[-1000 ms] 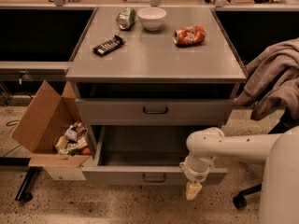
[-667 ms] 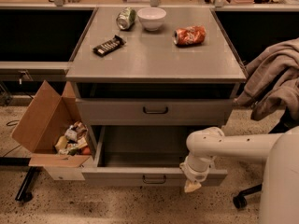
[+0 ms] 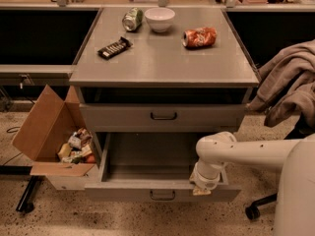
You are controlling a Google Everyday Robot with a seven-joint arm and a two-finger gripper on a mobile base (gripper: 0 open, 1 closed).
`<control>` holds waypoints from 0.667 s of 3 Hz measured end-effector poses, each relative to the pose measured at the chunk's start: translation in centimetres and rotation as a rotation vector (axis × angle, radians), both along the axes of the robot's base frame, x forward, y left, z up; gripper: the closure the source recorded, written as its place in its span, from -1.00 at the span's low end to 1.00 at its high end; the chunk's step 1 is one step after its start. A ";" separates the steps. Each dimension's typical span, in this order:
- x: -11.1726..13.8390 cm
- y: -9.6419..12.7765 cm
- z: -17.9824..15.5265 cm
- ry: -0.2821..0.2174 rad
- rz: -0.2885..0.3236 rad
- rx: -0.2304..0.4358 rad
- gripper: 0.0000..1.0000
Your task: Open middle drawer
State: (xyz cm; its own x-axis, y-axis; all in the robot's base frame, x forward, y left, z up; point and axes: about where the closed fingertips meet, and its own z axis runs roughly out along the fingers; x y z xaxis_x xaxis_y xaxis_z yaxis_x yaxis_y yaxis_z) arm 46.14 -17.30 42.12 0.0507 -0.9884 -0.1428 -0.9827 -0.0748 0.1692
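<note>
The middle drawer (image 3: 123, 192) is a grey metal drawer pulled far out toward me, with its empty inside showing. Its small dark loop handle (image 3: 162, 195) sits at the centre of the front. Above it, another grey drawer front (image 3: 118, 117) with its own loop handle is pushed in, under a dark gap below the countertop. No drawer shows below the open one. My gripper (image 3: 202, 191) hangs from the white arm (image 3: 246, 154), which reaches in from the right. The gripper rests at the top rim of the open drawer's front, right of the handle.
An open cardboard box (image 3: 44, 127) of scraps stands left of the cabinet. The countertop (image 3: 162, 63) holds a green can (image 3: 132, 19), a white bowl (image 3: 160, 18), an orange can (image 3: 199, 37) and a dark snack bar (image 3: 114, 48). A chair draped in grey cloth (image 3: 290, 87) stands on the right.
My gripper has risen a little, from below the open drawer's front up to its top rim. The drawer has moved a little further out.
</note>
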 end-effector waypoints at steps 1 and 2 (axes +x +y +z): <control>0.2 0.0 0.1 0.000 0.000 0.000 1.00; -1.7 0.0 0.2 0.010 0.013 -0.009 1.00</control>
State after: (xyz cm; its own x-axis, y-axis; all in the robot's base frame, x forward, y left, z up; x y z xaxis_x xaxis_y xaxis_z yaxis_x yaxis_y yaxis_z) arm 44.39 -17.29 42.33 0.0617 -0.9890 -0.1343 -0.9801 -0.0855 0.1793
